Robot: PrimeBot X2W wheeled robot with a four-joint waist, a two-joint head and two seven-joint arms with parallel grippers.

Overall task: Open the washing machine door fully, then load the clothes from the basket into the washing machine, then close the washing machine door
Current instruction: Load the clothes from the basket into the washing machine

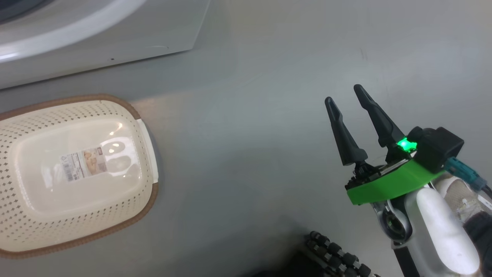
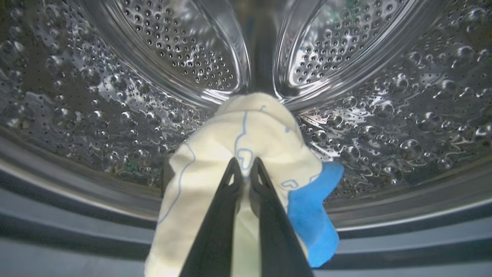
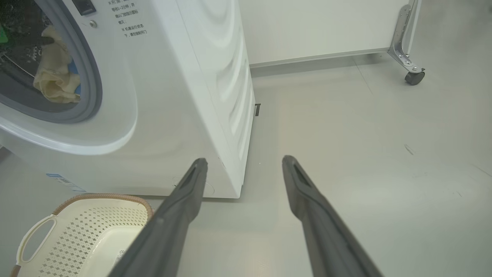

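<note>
At nine o'clock in the head view the basket (image 1: 130, 192) sits on the grey floor (image 1: 246, 154). Its left side is cut off by the frame, and glare lies beside the paper label (image 1: 83, 163) on its base. At eleven o'clock only a white corner of the washing machine (image 1: 115, 42) comes in.

Looking along the left gripper (image 2: 245, 163), I see its fingers almost together, pinching one of the clothes (image 2: 215, 154). It is a cream garment with thin blue outlines and a blue patch (image 2: 311, 215) at four o'clock of the fingertips. The cloth drapes around the tips and hides whatever lies under it. It hangs in the mouth of the steel drum (image 2: 153, 50), above the grey seal (image 2: 77, 231), and its lower end runs off the frame. In the right wrist view the same bundle shows small at ten o'clock, inside the machine's opening. A dark shape at its top is too small to make out.

At four o'clock in the head view the right gripper (image 1: 344, 94) has its fingers spread wide, nothing between them, pointing toward eleven o'clock. It is well apart from the basket, which sits at seven o'clock in its own view, with the machine at ten o'clock. A caster (image 3: 414, 77) stands at two o'clock.
</note>
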